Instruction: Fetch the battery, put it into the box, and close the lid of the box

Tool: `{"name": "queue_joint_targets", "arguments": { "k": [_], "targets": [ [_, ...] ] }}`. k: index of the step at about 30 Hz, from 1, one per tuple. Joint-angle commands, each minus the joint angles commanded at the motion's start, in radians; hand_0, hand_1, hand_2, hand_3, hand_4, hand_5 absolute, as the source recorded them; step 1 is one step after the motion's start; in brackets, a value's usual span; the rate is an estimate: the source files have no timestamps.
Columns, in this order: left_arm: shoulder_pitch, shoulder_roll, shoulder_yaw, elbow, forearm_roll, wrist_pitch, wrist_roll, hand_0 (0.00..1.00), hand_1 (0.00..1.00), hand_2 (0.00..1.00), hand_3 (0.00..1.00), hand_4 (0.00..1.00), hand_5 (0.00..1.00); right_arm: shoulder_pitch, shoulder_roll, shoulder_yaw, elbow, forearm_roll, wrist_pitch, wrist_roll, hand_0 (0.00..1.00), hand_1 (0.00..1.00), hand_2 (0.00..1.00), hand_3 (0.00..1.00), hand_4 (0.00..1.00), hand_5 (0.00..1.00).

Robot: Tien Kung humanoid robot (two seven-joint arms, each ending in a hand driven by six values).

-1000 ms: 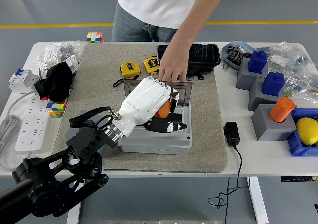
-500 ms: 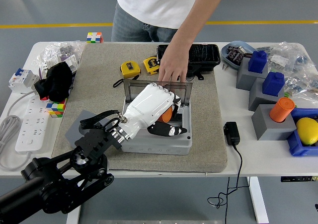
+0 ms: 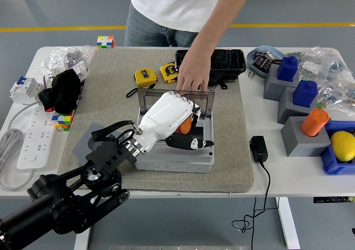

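Observation:
A grey box (image 3: pixel 178 162) sits on the felt mat (image 3: pixel 111 103), its clear lid (image 3: pixel 148 99) standing upright at the back. A person's hand (image 3: pixel 192 74) rests its fingertips on the lid's top edge. My left hand (image 3: pixel 187 132), white with black fingertips, reaches in from the lower left over the open box. Its fingers are curled on an orange battery (image 3: pixel 186 126), held just inside the box's opening. The battery is mostly hidden by the hand. My right hand does not show.
Two yellow tape measures (image 3: pixel 145 76) and a black case (image 3: pixel 222 60) lie behind the box. A black adapter (image 3: pixel 258 148) with its cable lies right of the mat. Grey blocks (image 3: pixel 302 136), a blue tray with a lemon (image 3: pixel 343 146), a power strip (image 3: pixel 34 142) and black cloth (image 3: pixel 64 89) line the sides.
My left hand has moved a little farther right and back over the box with the battery. The person's hand has stayed on the lid.

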Motion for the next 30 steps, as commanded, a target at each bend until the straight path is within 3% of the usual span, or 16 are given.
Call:
{"name": "queue_joint_targets", "arguments": {
  "k": [1,17,30],
  "targets": [
    [0.000,-0.001,0.000,0.001,-0.004,0.001,-0.002,0.054,0.002,0.011,0.002,0.998,0.847,0.000,0.000,0.001,0.000,-0.001,0.000,0.000,0.835,0.842,0.807,0.836,0.998,0.998],
    [-0.017,-0.043,0.018,0.014,-0.072,0.021,-0.022,0.056,0.002,0.010,0.004,0.998,0.882,0.009,-0.002,0.000,0.000,0.000,0.000,0.000,0.834,0.841,0.807,0.836,0.998,0.998],
    [-0.059,-0.035,0.117,0.034,-0.125,0.023,-0.025,0.056,0.002,0.011,0.005,0.989,0.886,0.016,-0.011,-0.009,0.000,0.006,-0.001,0.000,0.834,0.841,0.807,0.835,0.998,0.998]
  ]
}}
